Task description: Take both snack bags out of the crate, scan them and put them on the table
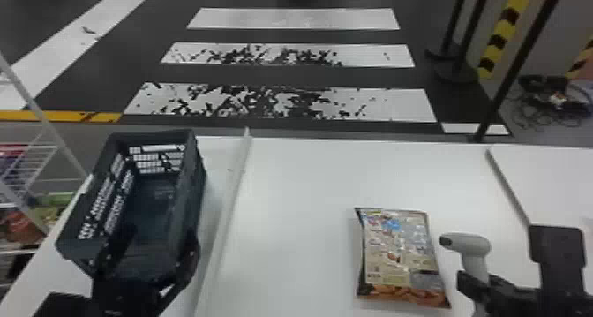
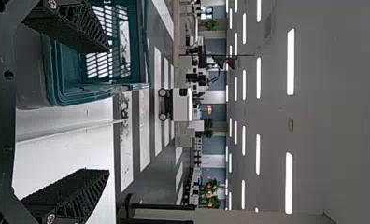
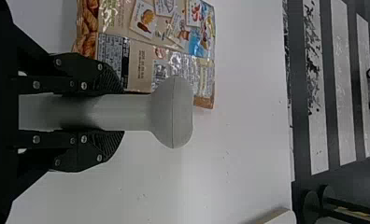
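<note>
In the head view, my left gripper [image 1: 152, 250] stands open over the near end of the dark crate [image 1: 152, 194]; in the left wrist view, the left gripper [image 2: 107, 110] has its fingers wide apart, the green-blue crate [image 2: 71, 95] beyond one of them. My right gripper [image 1: 478, 285] is shut on the handle of the grey scanner [image 1: 476, 245]. The right wrist view shows the right gripper [image 3: 120, 112] with the scanner [image 3: 171, 112] between its fingers. One snack bag [image 1: 397, 254] lies flat on the table, left of the scanner; the snack bag [image 3: 145, 46] appears beside the scanner head.
The white table [image 1: 300, 197] has a raised strip [image 1: 229, 205] running between crate and bag. A wire rack [image 1: 26, 179] with goods stands at the left, and another white surface [image 1: 551, 179] adjoins at the right. Black posts [image 1: 512, 73] rise beyond the table.
</note>
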